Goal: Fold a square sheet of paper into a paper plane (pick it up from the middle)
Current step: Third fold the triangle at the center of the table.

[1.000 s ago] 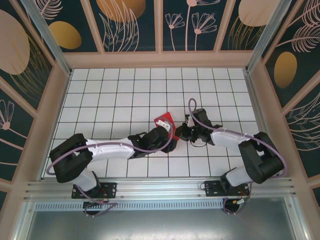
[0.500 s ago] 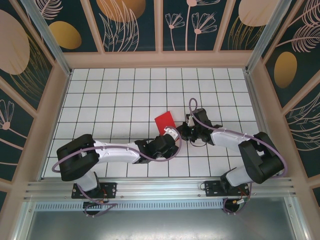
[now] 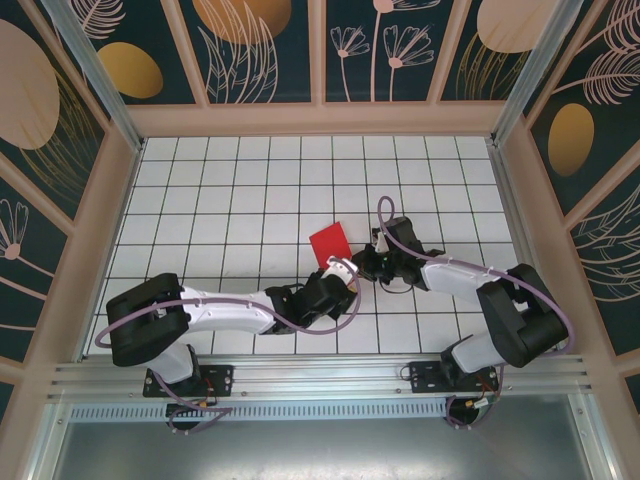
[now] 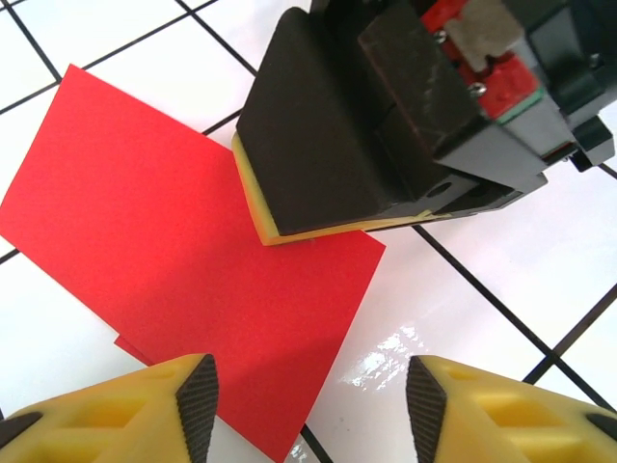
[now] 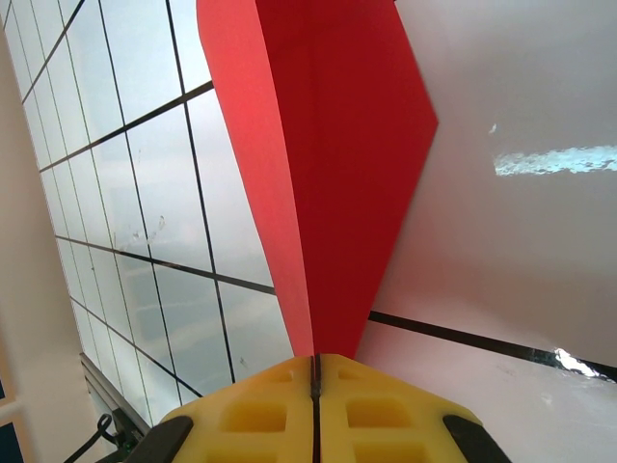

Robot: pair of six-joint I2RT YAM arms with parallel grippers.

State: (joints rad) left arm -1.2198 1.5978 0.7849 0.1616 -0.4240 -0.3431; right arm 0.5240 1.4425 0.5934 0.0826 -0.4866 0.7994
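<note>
Left wrist: red sheet diagonal lengthwise, right hand tight on it, left hand parted, empty.

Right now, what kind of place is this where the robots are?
Probably a robot practice booth: white gridded table, decorated wall panels around it, left arm and right arm bolted to a metal rail.

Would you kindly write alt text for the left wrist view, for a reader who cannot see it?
A folded red sheet of paper lies on the white tiled table, its edge pinched by the black-and-yellow right tool. The left tool is open at the bottom of the picture, with the paper's near corner between its yellow fingers.
</note>
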